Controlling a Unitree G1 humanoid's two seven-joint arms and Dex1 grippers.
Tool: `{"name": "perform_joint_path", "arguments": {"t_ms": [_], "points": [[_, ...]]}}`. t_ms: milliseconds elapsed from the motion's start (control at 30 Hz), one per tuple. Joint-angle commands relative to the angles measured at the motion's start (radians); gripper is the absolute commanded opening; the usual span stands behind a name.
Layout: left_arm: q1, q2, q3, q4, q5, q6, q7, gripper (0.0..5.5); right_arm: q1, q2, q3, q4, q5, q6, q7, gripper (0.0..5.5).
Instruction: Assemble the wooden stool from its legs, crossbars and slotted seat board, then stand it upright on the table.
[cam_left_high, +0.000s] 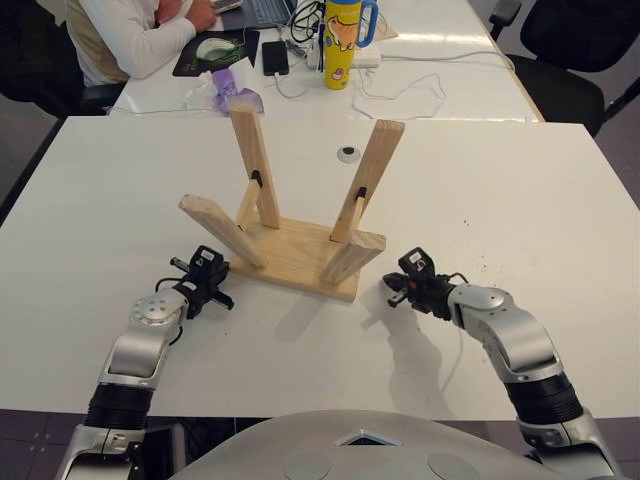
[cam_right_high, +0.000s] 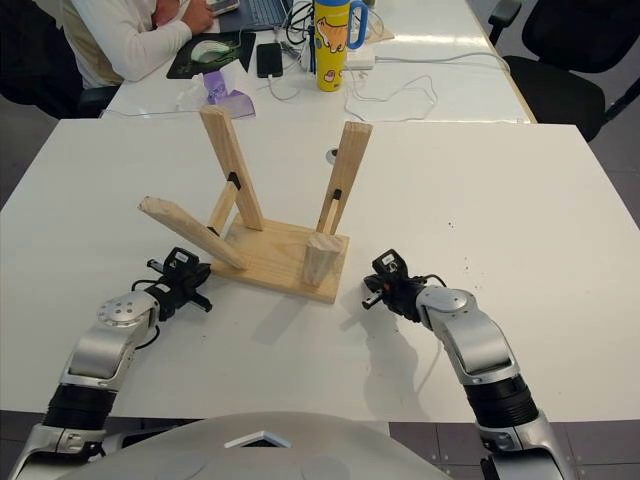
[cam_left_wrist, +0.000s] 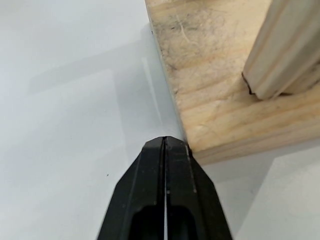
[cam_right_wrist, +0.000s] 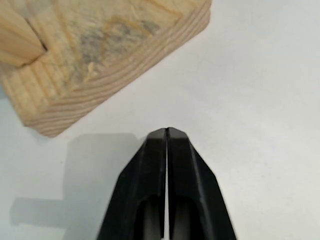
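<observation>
Stool (cam_left_high: 300, 250) was sitting upside down near the middle of the white tabletop (cam_left_high: 520, 200), with the seat (cam_left_high: 290, 262) flat on the surface and all four legs poking up. The two far legs (cam_left_high: 256, 165) (cam_left_high: 372, 172) stood tall and leaned away from each other. The two near ones (cam_left_high: 220, 228) (cam_left_high: 352, 258) splayed out low toward the seat's front corners.

Left gripper (cam_left_wrist: 165, 140) was closed with nothing in it, the tip right beside the seat's near left corner. Couldn't tell if it was actually touching the wood. Right gripper (cam_right_wrist: 166, 131) was also pinched closed and empty, over bare tabletop a little off the seat's near right corner, not touching it.

Other bits: a small round cap (cam_left_high: 348, 154) lay on the tabletop past the stool. On the next table back stood a yellow bottle (cam_left_high: 342, 40) with a phone (cam_left_high: 275, 57) beside it.
</observation>
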Motion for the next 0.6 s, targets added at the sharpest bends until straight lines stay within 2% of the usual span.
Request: {"name": "perform_joint_path", "arguments": {"t_ms": [33, 233, 467, 600], "points": [[0.001, -0.037, -0.063, -0.025, 0.005, 0.044, -0.024, 0.0, -0.015, 0.019, -0.018, 0.022, 0.011, 0.032, -0.02, 0.01], [-0.04, -0.108, -0.12, -0.114, -0.007, 0.107, -0.015, 0.0, -0.008, 0.048, -0.062, 0.055, -0.02, -0.001, -0.099, 0.01], [-0.067, -0.149, -0.115, -0.104, -0.002, 0.133, 0.011, 0.0, -0.05, 0.106, -0.11, 0.137, -0.053, -0.128, -0.173, 0.01], [-0.063, -0.159, -0.105, -0.101, 0.007, 0.147, 0.036, 0.0, -0.044, 0.1, -0.111, 0.168, -0.066, -0.171, -0.175, 0.01]]}}
